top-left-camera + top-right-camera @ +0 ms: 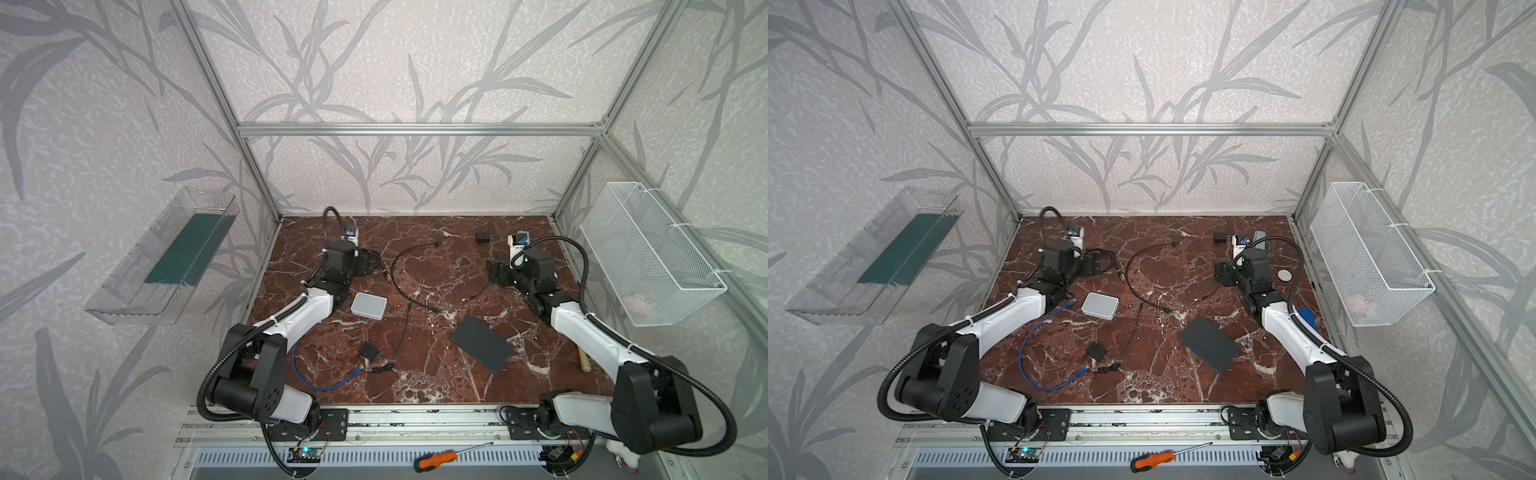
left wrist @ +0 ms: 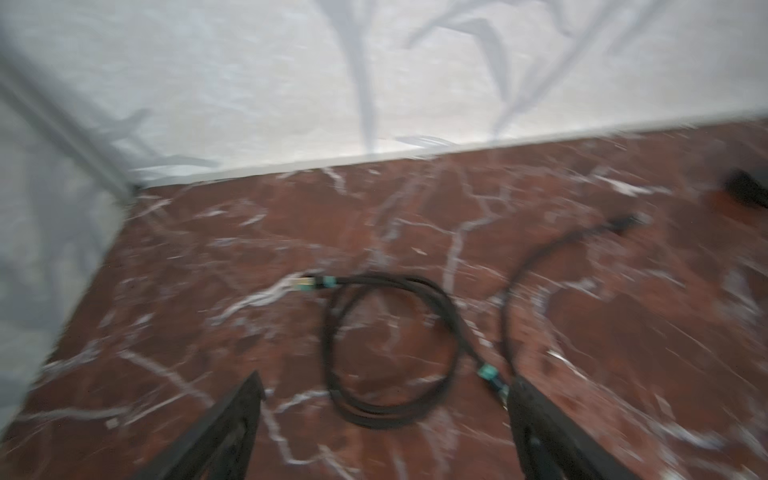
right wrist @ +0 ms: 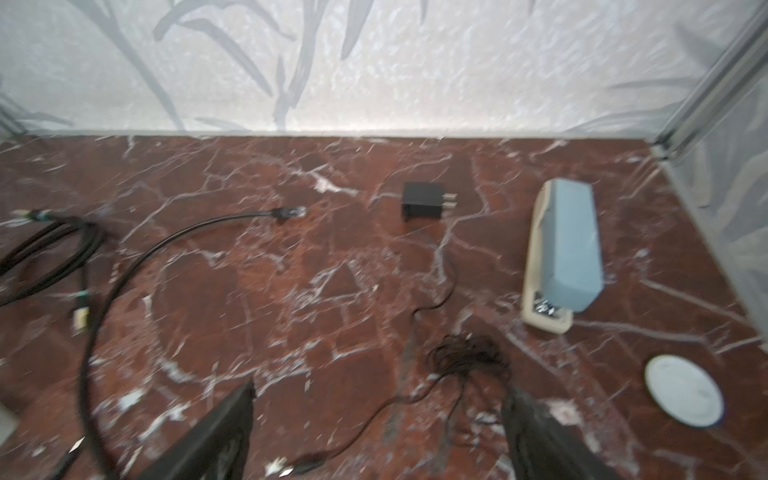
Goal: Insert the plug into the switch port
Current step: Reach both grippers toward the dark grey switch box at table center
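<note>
The white switch (image 1: 369, 306) (image 1: 1099, 305) lies flat left of centre; its port is too small to make out. Two small black adapter blocks each trail a very thin black cord. The near block (image 1: 368, 351) has a cord whose tip (image 1: 410, 303) ends right of the switch. The far block (image 1: 483, 237) (image 3: 422, 201) has a cord that tangles by my right gripper (image 3: 379, 388) (image 1: 498, 272), with its tip (image 3: 301, 465) on the marble. Which tip is the plug I cannot tell. My left gripper (image 2: 386, 378) (image 1: 372, 266) hovers behind the switch. Both grippers are open and empty.
A dark grey slab (image 1: 482, 343) lies right of centre. A thicker black cable (image 1: 395, 274) loops across the middle, and a blue cable (image 1: 324, 384) curls at the front left. A coiled black cable (image 2: 390, 345) sits under my left gripper. A stapler (image 3: 563, 249) and a white disc (image 3: 683, 390) are at the back right.
</note>
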`<state>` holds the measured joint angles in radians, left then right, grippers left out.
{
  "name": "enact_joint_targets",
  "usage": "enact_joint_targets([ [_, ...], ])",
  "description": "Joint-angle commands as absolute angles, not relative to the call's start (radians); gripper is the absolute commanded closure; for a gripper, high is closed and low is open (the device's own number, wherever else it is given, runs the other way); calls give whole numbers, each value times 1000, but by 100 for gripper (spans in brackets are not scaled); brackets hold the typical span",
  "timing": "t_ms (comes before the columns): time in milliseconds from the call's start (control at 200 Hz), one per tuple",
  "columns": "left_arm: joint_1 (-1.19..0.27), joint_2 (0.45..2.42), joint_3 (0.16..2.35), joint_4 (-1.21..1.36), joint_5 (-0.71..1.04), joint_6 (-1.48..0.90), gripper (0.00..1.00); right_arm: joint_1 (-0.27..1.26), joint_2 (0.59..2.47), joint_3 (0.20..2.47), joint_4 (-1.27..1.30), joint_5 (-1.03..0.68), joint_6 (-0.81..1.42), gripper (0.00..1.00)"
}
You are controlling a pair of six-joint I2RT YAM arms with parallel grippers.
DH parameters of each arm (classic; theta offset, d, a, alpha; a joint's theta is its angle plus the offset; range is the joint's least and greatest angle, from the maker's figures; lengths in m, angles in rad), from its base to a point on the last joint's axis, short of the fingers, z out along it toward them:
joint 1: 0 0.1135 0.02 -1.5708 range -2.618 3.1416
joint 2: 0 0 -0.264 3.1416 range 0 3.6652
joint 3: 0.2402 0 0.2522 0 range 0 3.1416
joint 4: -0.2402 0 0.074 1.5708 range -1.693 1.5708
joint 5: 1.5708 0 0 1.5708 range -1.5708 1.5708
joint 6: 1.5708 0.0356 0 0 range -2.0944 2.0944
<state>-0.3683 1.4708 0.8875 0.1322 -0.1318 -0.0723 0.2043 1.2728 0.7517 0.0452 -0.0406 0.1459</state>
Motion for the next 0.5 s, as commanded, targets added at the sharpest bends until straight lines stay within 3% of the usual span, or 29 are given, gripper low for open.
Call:
enact_joint_targets([
  [0, -501, 1513, 921, -177, -36, -119, 10, 265, 1272, 745, -320, -128, 269, 11],
  [335, -796, 1578, 974, -425, 300, -144, 15, 325, 1294, 754, -645, -223, 366, 19],
  [495, -887, 1663, 1009, -445, 298, -186, 21, 324, 1291, 727, -684, -206, 353, 19],
])
